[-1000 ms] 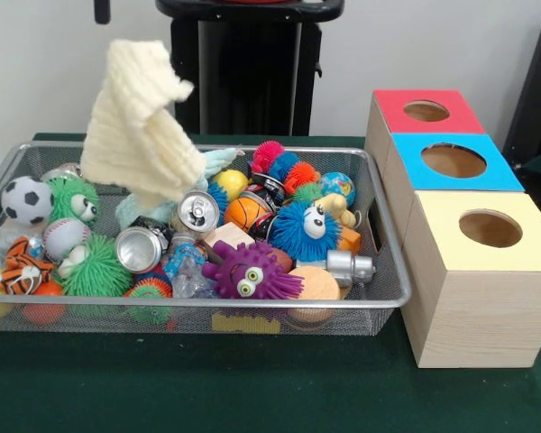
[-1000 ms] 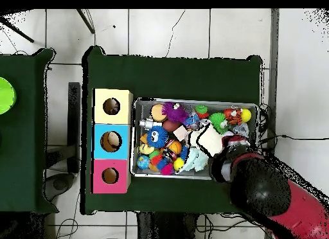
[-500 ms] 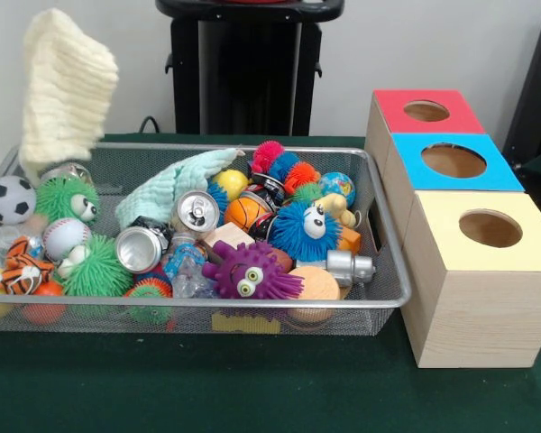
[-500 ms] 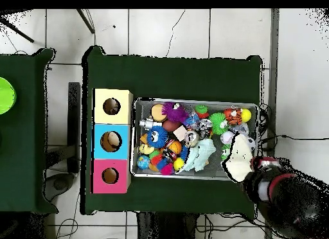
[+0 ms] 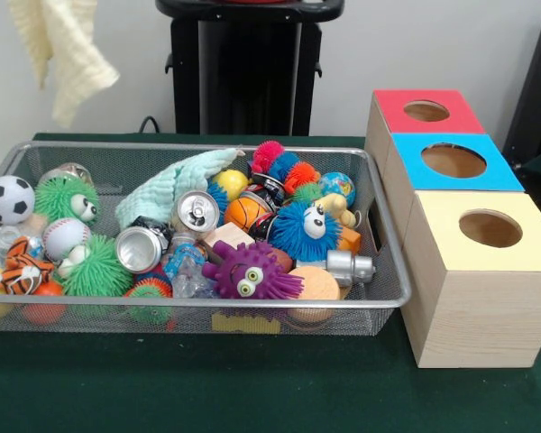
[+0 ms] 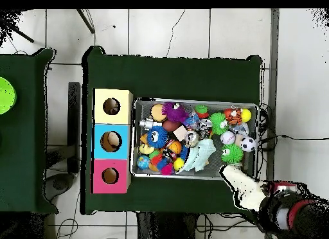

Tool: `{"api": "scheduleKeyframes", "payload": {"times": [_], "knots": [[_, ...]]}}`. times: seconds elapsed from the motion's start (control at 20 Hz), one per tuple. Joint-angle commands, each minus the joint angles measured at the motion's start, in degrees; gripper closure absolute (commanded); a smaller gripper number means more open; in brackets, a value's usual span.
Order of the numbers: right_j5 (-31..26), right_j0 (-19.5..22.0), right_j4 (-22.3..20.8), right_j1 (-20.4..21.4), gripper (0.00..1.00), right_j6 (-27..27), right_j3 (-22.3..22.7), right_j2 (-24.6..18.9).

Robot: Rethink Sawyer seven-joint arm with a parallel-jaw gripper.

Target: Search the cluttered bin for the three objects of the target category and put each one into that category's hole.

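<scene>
Beyond the bin's corner, clear of the mesh, I am dangling a cream knitted cloth (image 5: 63, 50) in the air; in the overhead view the cloth (image 6: 243, 185) is trailing from my gripper (image 6: 266, 201) out past the bin's rim and over the edge of the green table (image 6: 173, 76). My arm (image 6: 302, 217), red and black, is reaching in from the corner of that view. I am gripping the cloth by its top end, though I cannot tell from either view how far the fingers are closed.

In front of it, the wire mesh bin (image 5: 392, 262) is sitting on the table packed with toys: a purple spiky creature (image 5: 250, 271) near the front wall, a blue spiky creature (image 5: 305, 228) just beside it, and two open drink cans (image 5: 141, 248) lying among them. A pale green cloth (image 5: 167, 185) is draped over the middle of the pile. At the end nearest the hanging cloth, a small soccer ball (image 5: 7, 198), a green spiky creature (image 5: 65, 197), a baseball (image 5: 63, 236) and a tiger-striped ball (image 5: 22, 266) are crowding together.

Beside the bin's opposite end, three wooden boxes are standing in a row, touching one another, each with a round hole on top: a red-topped box (image 5: 424, 110), a blue-topped box (image 5: 453, 161) and a yellow-topped box (image 5: 487, 230).
</scene>
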State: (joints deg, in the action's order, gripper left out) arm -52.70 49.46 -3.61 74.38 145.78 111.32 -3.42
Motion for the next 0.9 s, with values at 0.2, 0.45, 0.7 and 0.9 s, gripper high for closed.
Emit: {"api": "scheduleKeyframes", "payload": {"times": [0.2, 0.45, 0.7, 0.9], "knots": [[-7.7, -1.7, 0.1, 12.8, 1.00, -15.6, 8.0, 3.9], [-1.1, 0.5, -1.2, 12.3, 1.00, -23.2, 8.3, 3.4], [-0.1, 2.3, -0.3, 15.3, 1.00, -28.9, 9.4, 5.4], [-11.2, 3.8, -1.0, 21.8, 1.00, -33.0, 6.8, 10.8]]}}
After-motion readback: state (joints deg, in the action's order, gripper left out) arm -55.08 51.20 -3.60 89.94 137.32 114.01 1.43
